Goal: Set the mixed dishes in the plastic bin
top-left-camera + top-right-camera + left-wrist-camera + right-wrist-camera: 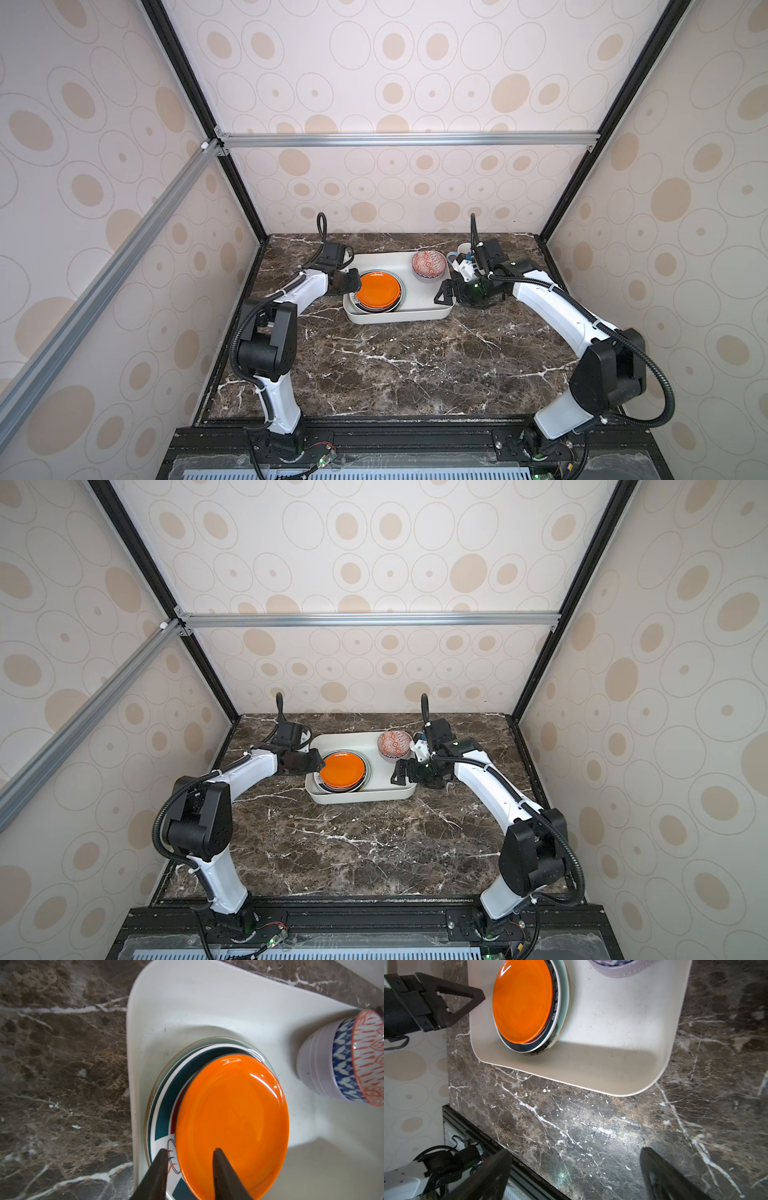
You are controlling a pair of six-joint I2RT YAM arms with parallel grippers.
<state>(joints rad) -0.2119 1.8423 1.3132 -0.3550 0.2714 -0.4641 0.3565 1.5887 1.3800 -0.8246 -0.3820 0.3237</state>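
left gripper (190, 1150) sits right at the plate stack now. its jaws stand partly apart and straddle the rim of the orange plate (234, 1122). one finger (224, 1176) is over the orange face, and the other is outside it, above the teal-and-white plate (166, 1109) underneath. a gap shows on both sides of that rim, so nothing is pinched and the gripper holds nothing.

in both top views the orange plate (379, 287) lies on top of the stack in the left half of the plastic bin (419, 299). the left gripper (355, 282) pokes in over the bin's left wall and just meets the plate's edge. the bin rests on the marble table (395, 365), toward the back.

over to the right gripper (446, 293): it is spread wide and empty, at the bin's right wall and well apart from the plates. its wrist view shows only bare marble between the fingertips (654, 1167), with the bin's rounded corner (612, 1053) beyond.

the red-patterned bowl (429, 262) sits nested in the lavender bowl (313, 1064) in the bin's far right corner. that puts it just behind the right gripper and clear across the bin from the left one.
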